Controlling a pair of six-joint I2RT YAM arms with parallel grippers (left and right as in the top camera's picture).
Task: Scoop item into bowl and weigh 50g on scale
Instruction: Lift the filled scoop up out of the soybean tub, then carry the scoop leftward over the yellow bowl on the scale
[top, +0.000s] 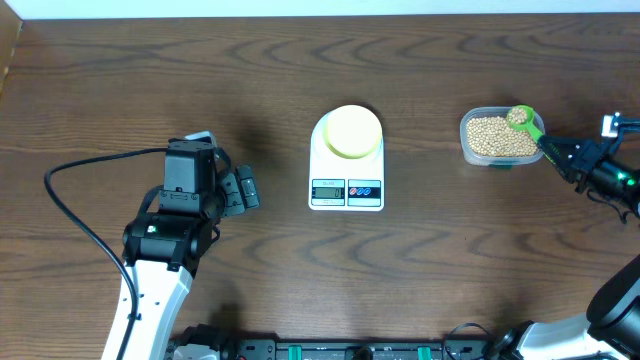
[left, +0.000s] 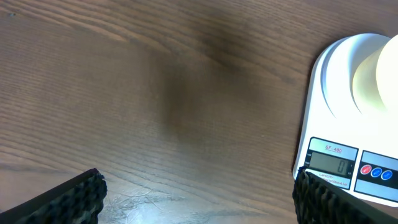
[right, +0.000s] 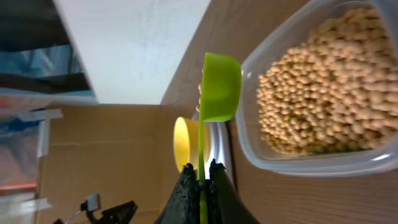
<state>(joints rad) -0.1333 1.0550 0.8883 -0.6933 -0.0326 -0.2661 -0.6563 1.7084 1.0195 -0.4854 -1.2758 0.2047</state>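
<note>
"When u look at the scale (top: 346, 160), where's the bowl (top: 352, 132)?"

"Right on top of it, on the far part. The little screen (left: 333, 163) on the scale's front shows 0."

"And the beans (top: 490, 138)?"

"In a clear tub (top: 463, 135), to the right of the scale, w/ a gap of bare table (top: 100, 80) between. A green scoop (top: 524, 120) is over the corner of the tub farthest from the scale. Its cup looks full of beans."

"Who's got the scoop?"

"That's the right gripper (top: 550, 148), on the side of the tub away from the scale. Its fingers (right: 185, 199) are pressed tight on the scoop's thin handle."

"And the other one?"

"That's the left gripper (top: 248, 190). It's left of the scale, well apart from it and high over the wood. Its fingers (left: 68, 199) are spread wide, tips pointing toward the scale."
</note>
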